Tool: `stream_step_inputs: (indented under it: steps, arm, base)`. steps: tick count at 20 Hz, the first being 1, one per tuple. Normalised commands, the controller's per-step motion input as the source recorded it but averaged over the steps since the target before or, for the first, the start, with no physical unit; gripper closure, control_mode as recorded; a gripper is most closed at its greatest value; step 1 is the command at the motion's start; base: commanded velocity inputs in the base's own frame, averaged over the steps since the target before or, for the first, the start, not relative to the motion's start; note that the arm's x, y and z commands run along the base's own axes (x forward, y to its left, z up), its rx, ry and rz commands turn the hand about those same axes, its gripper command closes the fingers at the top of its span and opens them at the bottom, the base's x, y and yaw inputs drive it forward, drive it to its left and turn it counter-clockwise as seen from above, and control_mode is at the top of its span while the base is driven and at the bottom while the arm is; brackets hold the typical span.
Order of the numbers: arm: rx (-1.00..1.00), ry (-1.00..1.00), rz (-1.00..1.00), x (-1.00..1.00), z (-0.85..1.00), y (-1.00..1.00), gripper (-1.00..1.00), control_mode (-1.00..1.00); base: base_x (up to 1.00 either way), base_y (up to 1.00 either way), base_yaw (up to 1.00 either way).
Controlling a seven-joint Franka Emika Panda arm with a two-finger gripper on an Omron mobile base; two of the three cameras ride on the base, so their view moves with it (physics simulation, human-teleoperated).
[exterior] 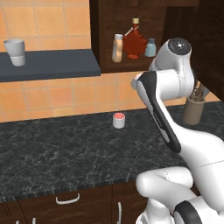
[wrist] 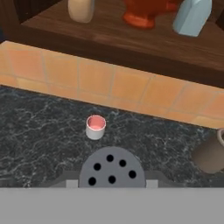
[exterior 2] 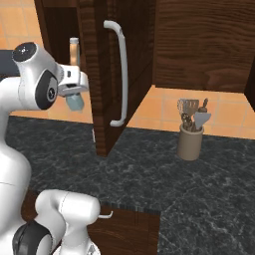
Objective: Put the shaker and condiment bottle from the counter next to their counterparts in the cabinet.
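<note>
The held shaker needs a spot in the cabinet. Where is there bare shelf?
The cabinet shelf is crowded mid-way: condiment bottle, syrup bottle and shaker stand close. Bare wood lies in front of them and left of the condiment bottle.

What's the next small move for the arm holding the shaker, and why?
Probably carry the shaker forward and up to the cabinet shelf, toward the free spot beside the matching shaker. The gripper is shut on it in front of the cabinet, below shelf level, and the condiment bottle already stands left of the syrup bottle.
</note>
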Motion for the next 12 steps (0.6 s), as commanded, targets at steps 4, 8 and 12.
stream_step_inputs:
  steps: [4,8,12]
  arm:
    - [0.0,-0.09,0.0,0.0,0.57,-0.02,1.0,-1.0]
    - [0.0,-0.15,0.0,0.0,0.42,-0.08,1.0,-1.0]
    - [0.0,-0.16,0.0,0.0,0.27,-0.08,1.0,-1.0]
  base:
    - [0.0,0.0,0.0]
    - [0.0,0.0,0.0]
    - [0.0,0.0,0.0]
